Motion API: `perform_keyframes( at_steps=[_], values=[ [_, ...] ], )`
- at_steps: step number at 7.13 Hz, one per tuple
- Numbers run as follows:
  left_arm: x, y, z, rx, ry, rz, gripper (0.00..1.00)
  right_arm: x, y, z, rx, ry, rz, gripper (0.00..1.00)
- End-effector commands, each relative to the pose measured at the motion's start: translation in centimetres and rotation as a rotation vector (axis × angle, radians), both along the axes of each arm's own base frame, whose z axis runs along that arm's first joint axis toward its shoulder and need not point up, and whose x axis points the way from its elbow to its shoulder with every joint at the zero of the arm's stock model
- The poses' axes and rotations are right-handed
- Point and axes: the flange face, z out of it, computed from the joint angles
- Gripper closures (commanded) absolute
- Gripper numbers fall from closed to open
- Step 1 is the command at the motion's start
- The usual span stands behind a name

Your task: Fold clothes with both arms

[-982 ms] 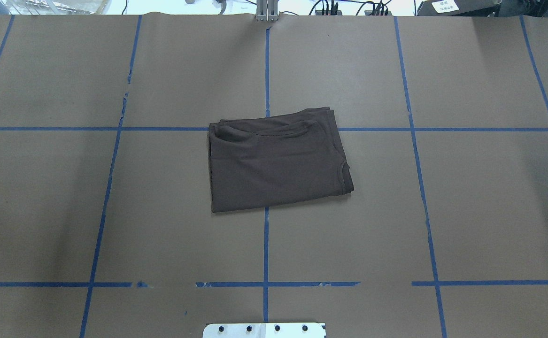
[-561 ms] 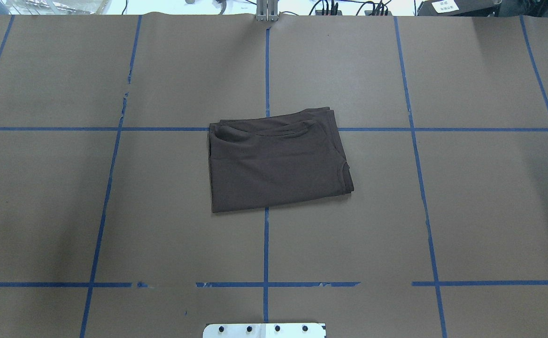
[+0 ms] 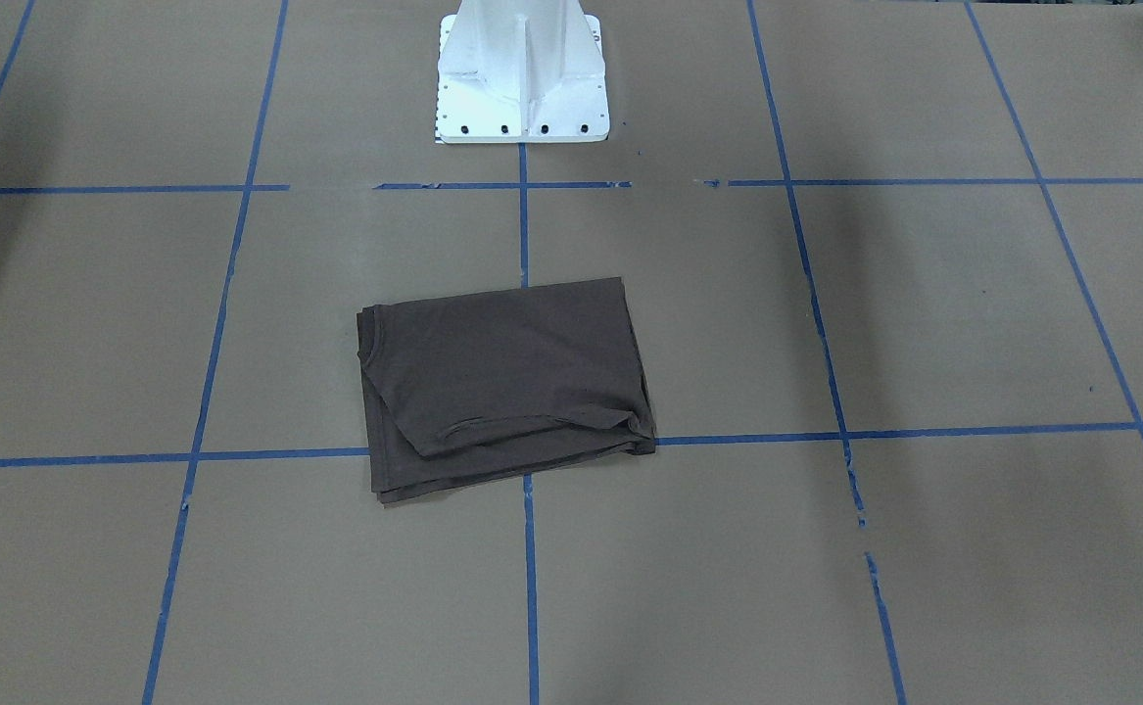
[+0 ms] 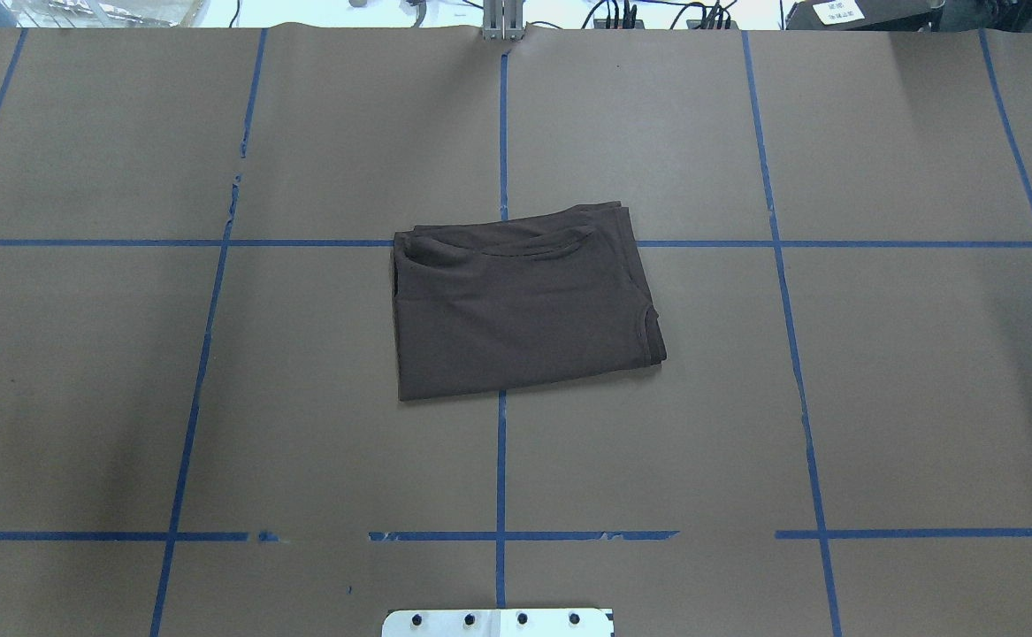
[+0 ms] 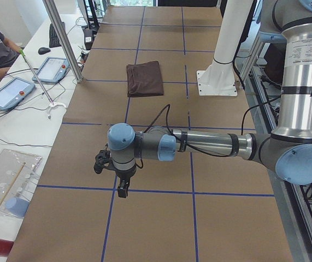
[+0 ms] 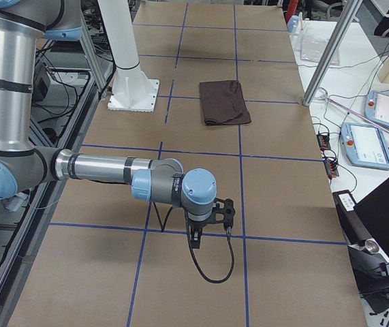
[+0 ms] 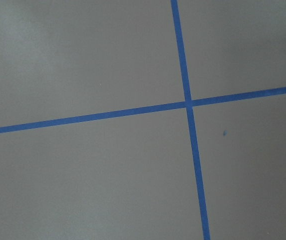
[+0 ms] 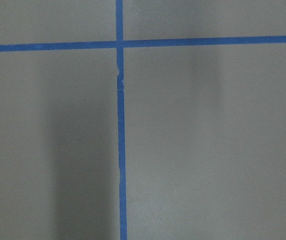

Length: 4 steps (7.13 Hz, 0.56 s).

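T-shirt (image 4: 520, 305) folded, flat on counter (image 4: 126, 398) | left tool (image 5: 123, 190), right tool (image 6: 195, 235) only in side views, well apart from it | released or clenched: cannot tell

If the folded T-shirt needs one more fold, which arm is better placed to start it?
Right, but only slightly. The T-shirt lies a little to the robot's right of the centre tape line. The right arm and the left arm both hang far from it, near the table's ends.
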Motion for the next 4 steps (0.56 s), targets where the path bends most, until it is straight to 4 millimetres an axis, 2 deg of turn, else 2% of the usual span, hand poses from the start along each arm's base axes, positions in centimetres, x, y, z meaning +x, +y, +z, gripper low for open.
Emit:
perform_keyframes(
  at_steps=[1,2,4],
  values=[
    [0.0,0.0,-0.1,0.0,0.0,-0.004,0.0,0.1,-1.9,-0.2,0.009,0.003,0.001,0.0],
    [0.0,-0.1,-0.2,0.002,0.0,-0.003,0.0,0.1,-3.0,-0.9,0.027,0.007,-0.002,0.0],
    [0.0,0.0,-0.2,0.002,0.002,-0.002,0.0,0.2,-3.6,-1.2,0.032,0.008,0.001,0.0]
  ],
)
